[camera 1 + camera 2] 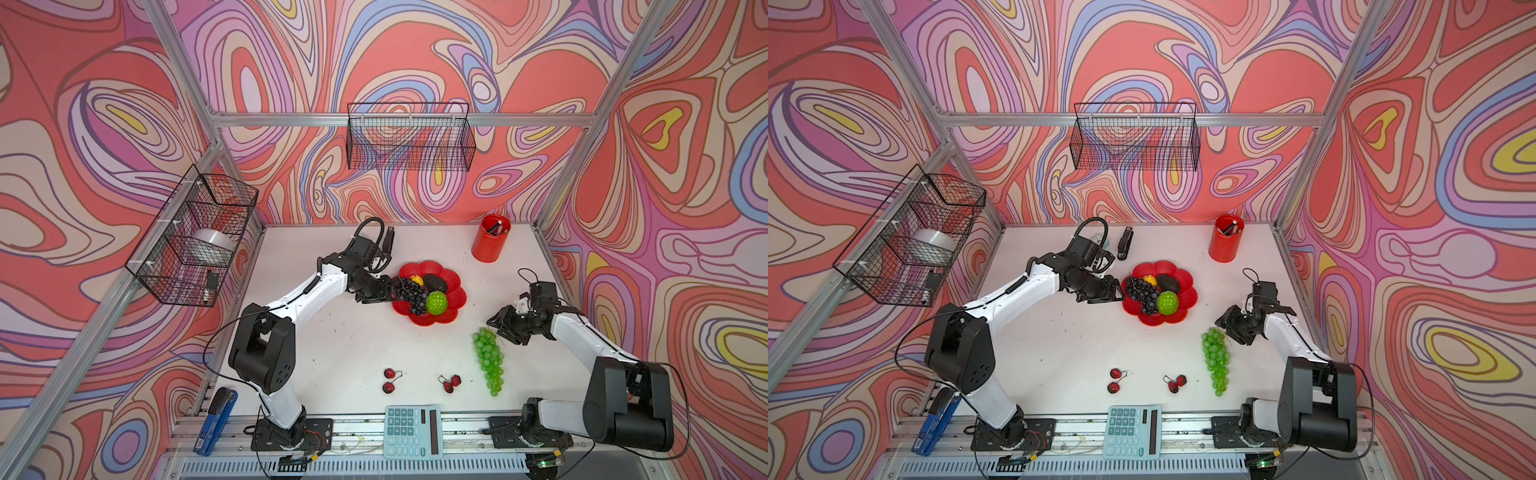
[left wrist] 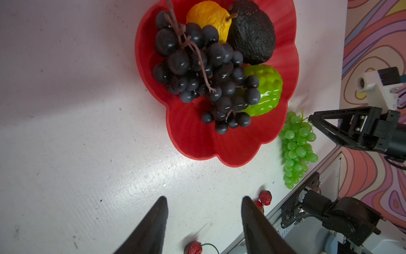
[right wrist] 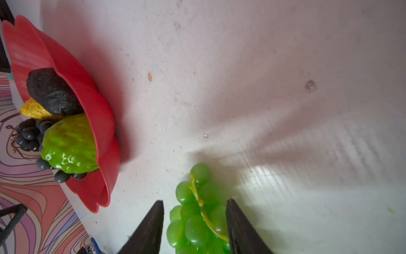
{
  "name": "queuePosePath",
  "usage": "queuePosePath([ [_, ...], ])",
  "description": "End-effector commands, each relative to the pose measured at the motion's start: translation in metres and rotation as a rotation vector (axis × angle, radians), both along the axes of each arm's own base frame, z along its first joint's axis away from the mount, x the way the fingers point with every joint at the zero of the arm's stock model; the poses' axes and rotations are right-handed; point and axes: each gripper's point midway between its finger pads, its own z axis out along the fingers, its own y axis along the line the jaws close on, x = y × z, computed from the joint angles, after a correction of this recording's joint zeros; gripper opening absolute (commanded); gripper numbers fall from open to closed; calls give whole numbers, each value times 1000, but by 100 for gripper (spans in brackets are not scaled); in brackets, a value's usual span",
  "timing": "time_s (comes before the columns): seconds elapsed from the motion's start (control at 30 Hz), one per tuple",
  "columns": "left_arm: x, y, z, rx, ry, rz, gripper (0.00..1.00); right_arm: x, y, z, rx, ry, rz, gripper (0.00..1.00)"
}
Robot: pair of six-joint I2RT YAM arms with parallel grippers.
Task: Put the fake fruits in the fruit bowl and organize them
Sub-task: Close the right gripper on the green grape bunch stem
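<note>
Right pincer (image 3: pixel 195 200): low over the table, jaws apart on either side of the stalk end of the green grape bunch (image 3: pixel 193 228); one finger looks to touch the grapes, but whether the bunch is truly pinched I cannot tell
Left pincer (image 2: pixel 204 198): jaws moderately wide and empty; it hangs just beside the left rim of the fruit bowl (image 1: pixel 436 319) in both top views, close to the dark grapes
In the bowl: dark purple grape bunch (image 1: pixel 411 293) sprawled over the left half; small yellow-orange ball (image 1: pixel 417 279) and dark avocado (image 1: pixel 435 283) at the far side; bumpy lime-green fruit (image 1: pixel 436 302) nearer, touching the dark grapes
Outside the bowl: green bunch lying flat, near the bowl's front right but apart from it; one cherry pair (image 1: pixel 389 380) and a second cherry pair (image 1: pixel 451 383) toward the front edge, well apart from the bowl
Progress: a little past half by my judgement; four pieces placed, three to go; some tidying seems likely, since the dark grapes take up much room
Table (image 1: pixel 332 353): white, matt, flecked with small marks and scuffs
Also on it: red pen cup (image 1: pixel 490 237) at the far right; black stapler (image 1: pixel 1125 243) at the back; teal calculator (image 1: pixel 412 431) at the front rail
Room: walls in swirling pink, red and lilac; aluminium frame; back wire basket (image 1: pixel 409 137) and side wire basket (image 1: pixel 195 237) hung on the walls
</note>
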Motion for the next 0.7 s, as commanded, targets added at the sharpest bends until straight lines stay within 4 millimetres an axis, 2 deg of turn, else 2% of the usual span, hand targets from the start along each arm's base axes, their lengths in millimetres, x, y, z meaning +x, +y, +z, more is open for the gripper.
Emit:
queuePosePath([
  [0.0, -1, 2, 5, -11, -8, 7, 57, -7, 5, -1, 32, 6, -2, 47],
  [0.1, -3, 3, 5, -12, -8, 9, 57, -8, 8, -1, 50, 6, -2, 43],
  [0.3, -4, 4, 6, -12, -10, 10, 57, -11, 8, -1, 51, 11, 1, 42],
  [0.4, -5, 5, 6, -12, -11, 12, 57, -13, 11, 0, 68, 12, -2, 38],
  [0.67, -5, 5, 6, -11, -11, 14, 57, -25, 8, -3, 77, 33, -23, 38],
])
